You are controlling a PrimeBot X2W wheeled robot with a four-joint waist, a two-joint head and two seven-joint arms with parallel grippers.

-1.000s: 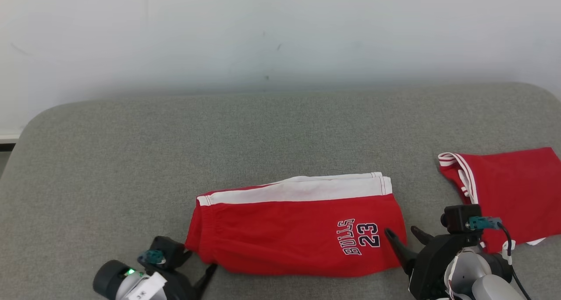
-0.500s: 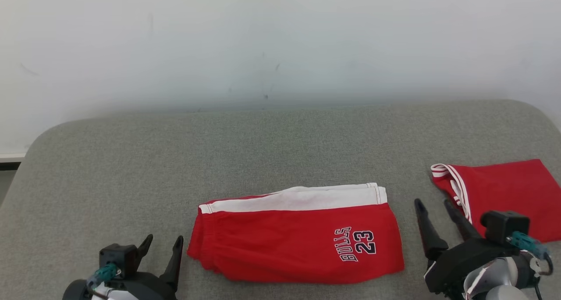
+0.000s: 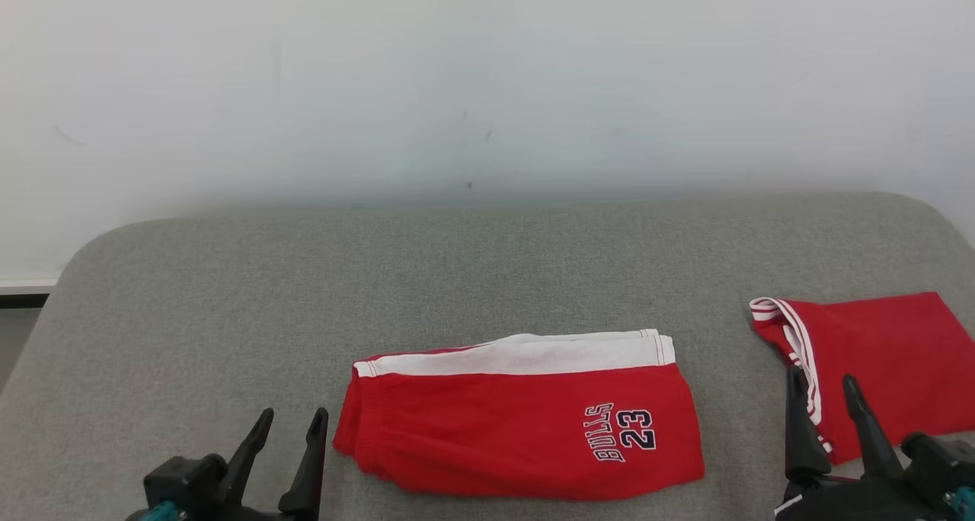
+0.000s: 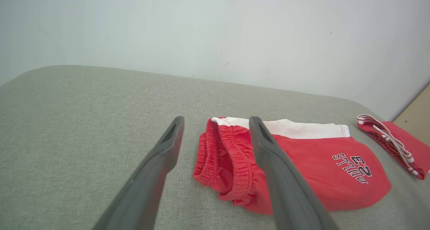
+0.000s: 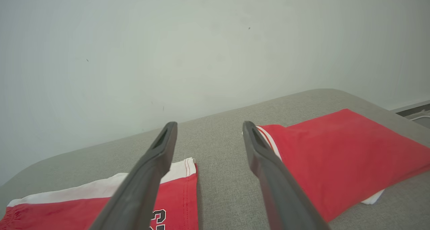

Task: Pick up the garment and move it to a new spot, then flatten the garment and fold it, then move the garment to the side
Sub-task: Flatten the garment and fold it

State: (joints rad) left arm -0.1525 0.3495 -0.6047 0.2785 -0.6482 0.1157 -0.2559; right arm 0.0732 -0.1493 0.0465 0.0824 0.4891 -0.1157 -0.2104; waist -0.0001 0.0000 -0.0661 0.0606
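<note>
the shorts (image 3: 518, 422) lie on the worktop (image 3: 457, 270), centre front. a second garment (image 3: 883, 353) lies to their right, apart. the left tool (image 3: 295, 414) stands just left of the shorts; the right tool (image 3: 823, 378) stands before the second garment's left edge.

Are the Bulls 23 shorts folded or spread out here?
Folded. The shorts lie as a compact rectangle on the grey cushion, and the left wrist view shows stacked waistband layers.

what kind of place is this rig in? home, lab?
Probably an indoor test room set up for laundry folding, not clearly a home. Cues: a grey fabric-covered padded surface with rounded corners, a bare white wall right behind it, and folded red shorts beside a second red garment.
</note>
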